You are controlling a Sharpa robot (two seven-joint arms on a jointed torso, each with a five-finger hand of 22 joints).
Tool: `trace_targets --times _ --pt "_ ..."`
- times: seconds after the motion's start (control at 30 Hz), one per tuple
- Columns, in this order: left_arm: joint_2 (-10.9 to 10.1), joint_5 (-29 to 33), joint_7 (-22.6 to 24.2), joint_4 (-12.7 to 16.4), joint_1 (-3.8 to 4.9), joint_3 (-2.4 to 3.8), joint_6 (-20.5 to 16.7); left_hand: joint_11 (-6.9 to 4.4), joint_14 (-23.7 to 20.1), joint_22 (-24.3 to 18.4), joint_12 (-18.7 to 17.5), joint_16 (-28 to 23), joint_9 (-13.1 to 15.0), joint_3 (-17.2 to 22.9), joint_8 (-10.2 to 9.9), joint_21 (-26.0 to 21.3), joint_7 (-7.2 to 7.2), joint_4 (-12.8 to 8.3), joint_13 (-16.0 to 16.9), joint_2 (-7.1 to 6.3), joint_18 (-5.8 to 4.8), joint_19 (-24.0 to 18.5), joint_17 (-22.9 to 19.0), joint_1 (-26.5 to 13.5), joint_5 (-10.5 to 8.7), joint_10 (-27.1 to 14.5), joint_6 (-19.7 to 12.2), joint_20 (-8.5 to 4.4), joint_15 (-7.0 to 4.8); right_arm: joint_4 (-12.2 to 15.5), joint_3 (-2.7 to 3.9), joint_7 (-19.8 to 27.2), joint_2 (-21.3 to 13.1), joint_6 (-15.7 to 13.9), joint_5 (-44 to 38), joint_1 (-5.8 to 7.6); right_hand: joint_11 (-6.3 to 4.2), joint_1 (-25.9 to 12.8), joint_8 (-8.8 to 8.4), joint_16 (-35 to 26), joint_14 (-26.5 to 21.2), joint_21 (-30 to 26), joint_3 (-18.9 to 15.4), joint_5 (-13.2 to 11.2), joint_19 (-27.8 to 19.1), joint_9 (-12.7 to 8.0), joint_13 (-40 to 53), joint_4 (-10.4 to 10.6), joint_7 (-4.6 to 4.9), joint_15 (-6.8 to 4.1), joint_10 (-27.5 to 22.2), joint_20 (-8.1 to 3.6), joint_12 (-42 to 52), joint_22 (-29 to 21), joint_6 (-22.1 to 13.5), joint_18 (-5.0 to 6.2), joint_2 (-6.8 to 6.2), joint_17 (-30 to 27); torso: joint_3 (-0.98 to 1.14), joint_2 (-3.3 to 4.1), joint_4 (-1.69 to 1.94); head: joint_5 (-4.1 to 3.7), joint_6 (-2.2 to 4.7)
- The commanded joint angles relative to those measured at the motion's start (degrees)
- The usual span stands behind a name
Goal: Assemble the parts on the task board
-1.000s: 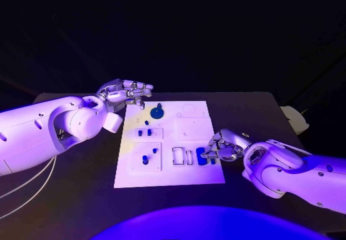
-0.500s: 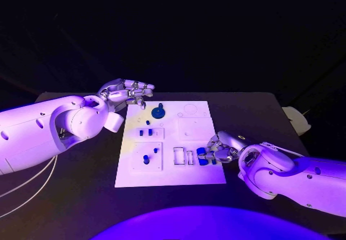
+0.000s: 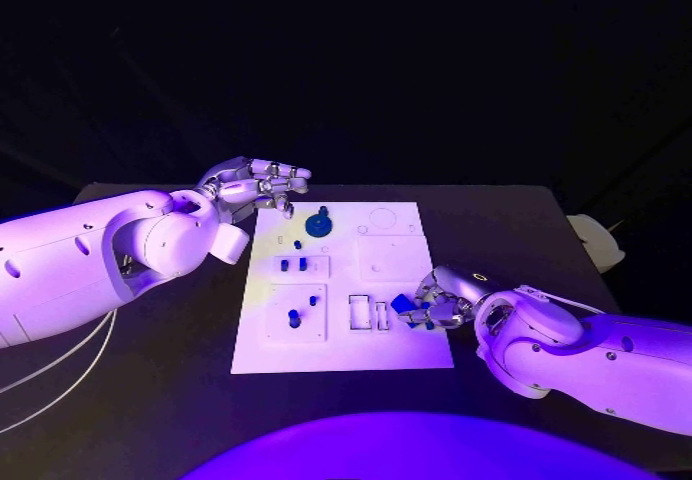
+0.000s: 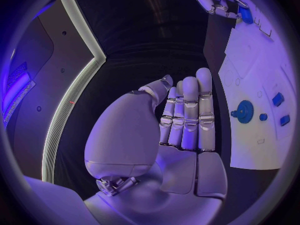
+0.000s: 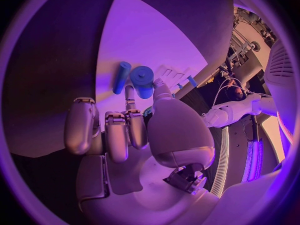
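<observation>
The white task board [image 3: 378, 350] lies mid-table. A blue gear [image 3: 317, 226] stands near its far left corner, with small blue pieces [image 3: 294, 266] below it and others [image 3: 293, 318] in the near-left block. My right hand [image 3: 444, 300] rests over the board's right side and pinches a short blue cylinder [image 5: 142, 80] between thumb and fingertip; a blue bar [image 5: 120, 77] lies just beside it. My left hand [image 3: 260, 185] hovers off the board's far left corner, fingers [image 4: 187, 115] straight and holding nothing; the gear [image 4: 244, 111] lies beside it.
Two upright rectangular slots [image 3: 368, 313] sit just left of my right hand. A pale object [image 3: 594, 240] lies at the table's right edge. Thin cables [image 3: 58, 370] trail under my left arm. Bare black table [image 3: 173, 380] surrounds the board.
My right hand and forearm have edged left, further onto the board, and the blue piece in its fingers has shifted slightly up the board. The left hand has stayed put.
</observation>
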Motion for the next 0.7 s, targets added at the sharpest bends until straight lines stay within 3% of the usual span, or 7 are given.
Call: trace_targets --times 0.03,0.4,0.53,0.7 --pt "-0.01 0.02 0.25 0.16 0.02 0.02 1.29 -0.06 0.44 -0.07 0.32 -0.29 -0.09 -0.35 -0.22 -0.26 -0.18 0.06 0.08 0.41 0.25 0.44 -0.09 0.05 -0.05 -0.36 -0.28 0.09 -0.15 -0.42 0.0 -0.88 0.43 2.15 -1.69 -0.3 -0.27 1.0 0.31 0.25 5.33 0.01 -0.13 0.41 0.13 0.19 5.07 -0.11 -0.35 0.1 -0.32 0.09 -0.27 7.46 0.31 -0.97 0.24 12.01 0.04 0.04 0.08 -0.03 0.01" --pt "-0.06 0.02 0.14 0.18 0.02 0.02 1.37 -0.06 0.44 -0.07 0.32 -0.29 -0.09 -0.35 -0.22 -0.26 -0.18 0.06 0.08 0.41 0.25 0.44 -0.09 0.05 -0.05 -0.36 -0.28 0.09 -0.15 -0.85 0.01 -0.88 1.23 1.4 -1.69 -0.75 -0.6 3.3 0.64 0.36 5.38 0.32 0.07 2.65 0.27 1.05 5.61 -0.46 -0.71 -0.16 -0.03 -0.14 -0.2 7.8 1.04 -1.03 1.72 12.28 0.01 0.01 -0.09 0.08 0.01" --pt "-0.05 0.02 0.11 0.18 0.02 0.02 1.39 -0.06 0.44 -0.07 0.32 -0.29 -0.09 -0.35 -0.22 -0.26 -0.18 0.06 0.08 0.41 0.25 0.44 -0.09 0.05 -0.05 -0.36 -0.28 0.09 -0.15 -0.68 0.01 -0.79 1.27 -0.3 -1.66 -0.77 -0.84 4.55 0.79 0.44 5.41 0.77 0.75 3.68 0.45 1.35 5.97 -0.75 -0.99 -0.35 0.23 -0.26 -0.07 8.05 1.51 -1.12 2.95 12.46 0.01 0.0 -0.05 0.09 0.01" --pt "-0.12 0.02 0.07 0.19 0.02 0.02 1.4 -0.06 0.44 -0.07 0.32 -0.29 -0.09 -0.35 -0.22 -0.26 -0.18 0.06 0.08 0.41 0.25 0.44 -0.09 0.05 -0.05 -0.36 -0.28 0.09 -0.15 0.87 0.06 -0.54 0.43 -3.68 -1.79 -0.78 -1.41 6.66 0.98 0.61 5.5 1.75 2.66 2.6 0.84 1.73 6.59 -1.36 -1.62 -0.8 0.71 -0.62 0.19 8.55 2.31 -1.3 4.78 12.86 0.0 0.0 -0.05 0.29 0.01"
